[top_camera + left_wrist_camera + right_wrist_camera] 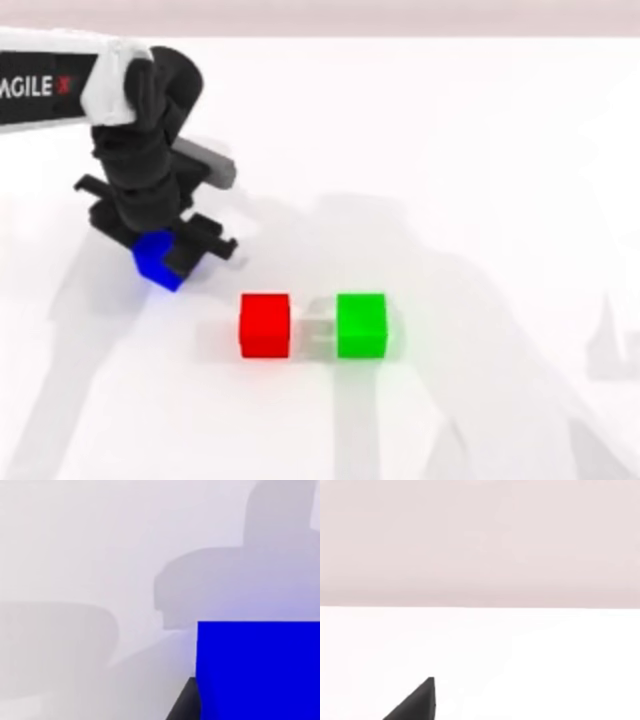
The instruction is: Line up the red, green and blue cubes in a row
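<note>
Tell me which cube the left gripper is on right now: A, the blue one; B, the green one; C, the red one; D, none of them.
A: in the top view the left gripper sits over the blue cube, while the red cube and green cube lie apart from it, side by side on the table.
</note>
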### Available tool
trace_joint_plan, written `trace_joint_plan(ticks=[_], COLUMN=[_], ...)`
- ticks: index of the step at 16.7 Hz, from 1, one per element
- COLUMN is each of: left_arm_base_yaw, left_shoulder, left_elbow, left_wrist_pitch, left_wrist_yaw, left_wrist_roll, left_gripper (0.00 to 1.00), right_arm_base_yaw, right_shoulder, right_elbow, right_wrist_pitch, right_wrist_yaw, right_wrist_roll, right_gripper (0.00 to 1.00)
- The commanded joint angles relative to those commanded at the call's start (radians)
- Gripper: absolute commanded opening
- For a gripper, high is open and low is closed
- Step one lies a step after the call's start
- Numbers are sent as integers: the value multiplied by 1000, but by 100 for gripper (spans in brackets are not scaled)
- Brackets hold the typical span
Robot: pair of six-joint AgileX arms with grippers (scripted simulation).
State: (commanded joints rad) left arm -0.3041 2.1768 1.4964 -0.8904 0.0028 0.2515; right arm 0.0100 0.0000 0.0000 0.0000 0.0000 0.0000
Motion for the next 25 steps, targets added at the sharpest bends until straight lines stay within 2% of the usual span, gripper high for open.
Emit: trace_joint_plan(ticks=[7, 14, 20, 22, 25], left_arm_base_yaw=[0, 17, 12, -11, -90], left_shoulder=[-9, -78, -87, -65, 7], left_elbow=[5, 144, 160, 193, 318], left_wrist_pitch=[-7, -223, -244, -261, -321], left_wrist_yaw=[2, 1, 0, 0, 0], left_wrist_roll=[0, -2, -3, -35, -160], left_gripper=[0, 0, 0, 0, 0], right_arm_base_yaw=[0, 0, 0, 0, 0], right_shoulder=[0, 0, 0, 0, 0], right_elbow=[0, 0, 0, 0, 0], right_wrist_pitch=[0, 0, 0, 0, 0], right_wrist_yaw=[0, 0, 0, 0, 0], right_wrist_roll=[0, 0, 0, 0, 0], right_gripper=[100, 100, 100, 100, 100])
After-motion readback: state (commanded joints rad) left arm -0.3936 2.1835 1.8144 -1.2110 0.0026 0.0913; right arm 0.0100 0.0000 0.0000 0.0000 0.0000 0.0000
